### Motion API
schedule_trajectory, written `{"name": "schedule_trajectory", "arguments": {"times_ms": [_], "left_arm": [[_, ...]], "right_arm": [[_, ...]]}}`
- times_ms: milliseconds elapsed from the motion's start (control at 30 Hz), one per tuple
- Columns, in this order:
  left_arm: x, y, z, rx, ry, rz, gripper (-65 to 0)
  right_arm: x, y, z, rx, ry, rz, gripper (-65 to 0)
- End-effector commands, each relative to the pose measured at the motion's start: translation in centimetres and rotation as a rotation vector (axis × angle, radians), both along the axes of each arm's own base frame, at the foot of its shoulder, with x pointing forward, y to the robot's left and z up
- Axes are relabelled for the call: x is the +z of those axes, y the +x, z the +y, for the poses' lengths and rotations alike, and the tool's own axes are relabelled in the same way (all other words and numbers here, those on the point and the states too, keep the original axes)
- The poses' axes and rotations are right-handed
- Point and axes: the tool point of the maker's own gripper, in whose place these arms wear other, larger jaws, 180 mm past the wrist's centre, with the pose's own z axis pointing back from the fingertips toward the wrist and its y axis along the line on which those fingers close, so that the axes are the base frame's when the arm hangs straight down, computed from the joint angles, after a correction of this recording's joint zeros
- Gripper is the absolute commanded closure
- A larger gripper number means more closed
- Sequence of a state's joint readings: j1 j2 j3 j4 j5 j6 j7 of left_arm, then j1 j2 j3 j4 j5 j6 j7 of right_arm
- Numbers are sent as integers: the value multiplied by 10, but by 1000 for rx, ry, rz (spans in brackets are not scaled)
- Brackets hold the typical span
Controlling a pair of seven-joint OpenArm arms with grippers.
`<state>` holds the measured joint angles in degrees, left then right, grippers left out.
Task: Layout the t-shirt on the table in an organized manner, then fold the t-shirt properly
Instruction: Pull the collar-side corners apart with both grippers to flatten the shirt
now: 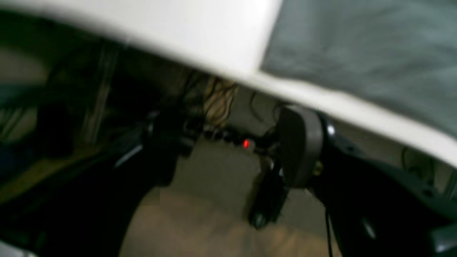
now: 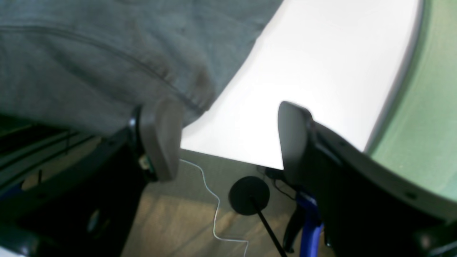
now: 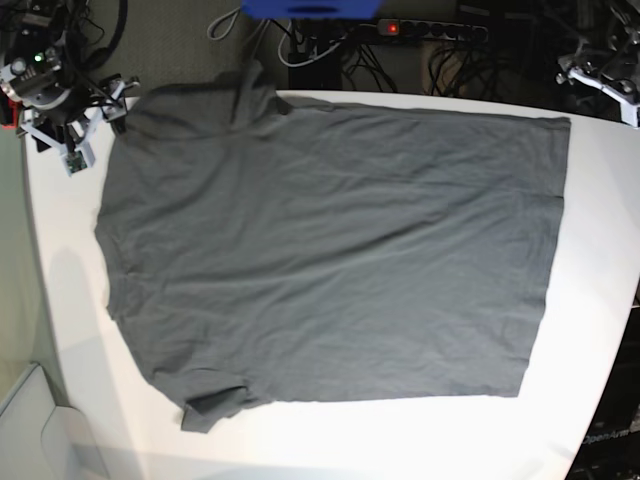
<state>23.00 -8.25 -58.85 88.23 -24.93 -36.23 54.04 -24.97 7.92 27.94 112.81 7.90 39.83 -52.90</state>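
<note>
My right gripper (image 2: 228,139) stands spread beside the sleeve of the dark grey cotton t-shirt (image 3: 330,250), holding nothing. My left gripper (image 1: 228,150) also looks spread and empty. The shirt lies flat on the glossy white table (image 3: 600,300), so for a good fold I should pinch the sleeve hem (image 2: 185,96) cleanly first.

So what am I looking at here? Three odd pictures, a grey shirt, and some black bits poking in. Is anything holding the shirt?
It is a two-armed robot meant to lay out and fold a t-shirt. The overhead picture shows the dark grey t-shirt spread flat on a white table. The other two come from cameras on each wrist, looking past the pincers. The right gripper stands open at the table's edge, one finger just beside the shirt's hem, holding nothing. The left gripper hangs off the table's edge over the floor; that view is blurry, but its fingers look parted and empty. Nothing holds the shirt.
</note>
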Motion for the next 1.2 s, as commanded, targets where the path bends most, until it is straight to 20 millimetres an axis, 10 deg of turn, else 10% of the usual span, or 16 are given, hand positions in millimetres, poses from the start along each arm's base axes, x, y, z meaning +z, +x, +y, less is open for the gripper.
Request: {"name": "schedule_trajectory", "arguments": {"times_ms": [0, 533, 1167], "left_arm": [[14, 16, 7, -11, 21, -68, -419], [42, 61, 0, -84, 73, -179, -418], [2, 71, -24, -118, 11, -89, -418]], "right_arm": [[6, 3, -2, 13, -7, -24, -423], [6, 5, -1, 17, -5, -24, -423], [7, 6, -2, 15, -9, -27, -423]]}}
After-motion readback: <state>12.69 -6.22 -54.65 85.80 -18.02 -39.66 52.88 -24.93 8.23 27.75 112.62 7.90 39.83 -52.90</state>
